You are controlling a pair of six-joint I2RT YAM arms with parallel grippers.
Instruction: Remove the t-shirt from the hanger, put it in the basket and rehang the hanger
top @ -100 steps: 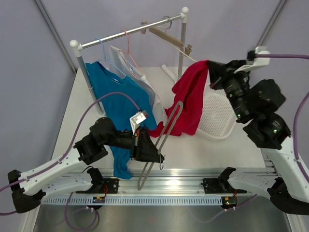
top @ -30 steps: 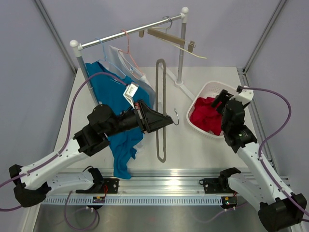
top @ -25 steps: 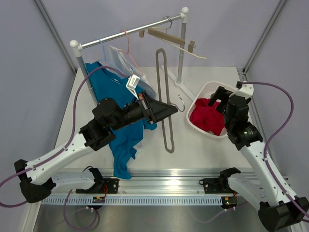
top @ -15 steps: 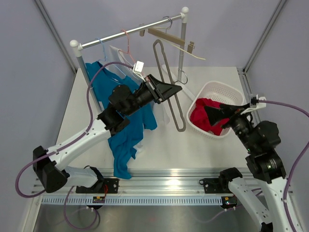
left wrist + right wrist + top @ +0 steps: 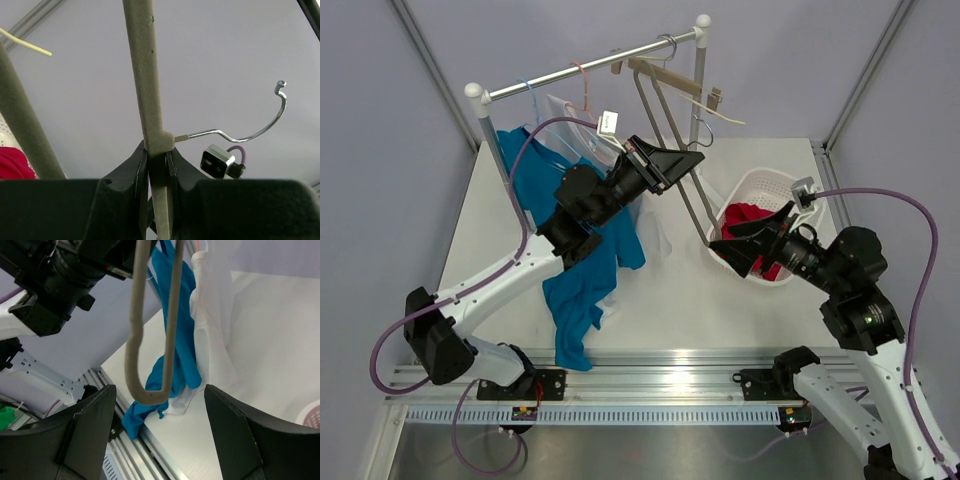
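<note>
the left gripper (image 5: 157, 156) is pinching narrow on the grey hanger (image 5: 142, 75), its jaws closing on the padded bar right where the metal hook (image 5: 250, 134) is coming out. the hanger is bare and is slanting up in the air, its upper end reaching just under the rail of the rack (image 5: 580, 68), close to the rack's right post. the left arm is stretching up across the front of the rack.

the right gripper (image 5: 730, 250) is standing wide with the lower end of the grey hanger between its fingers, not yet gripped, hovering to the right of the rack over the near rim of the white basket (image 5: 760, 180). the red t-shirt (image 5: 748, 215) is lying bunched inside that basket, off the hanger.

on the rack, a blue t-shirt (image 5: 545, 180) and a white t-shirt (image 5: 565, 115) are hanging toward its left post, and a wooden hanger (image 5: 670, 80) is hanging near its right post.
</note>
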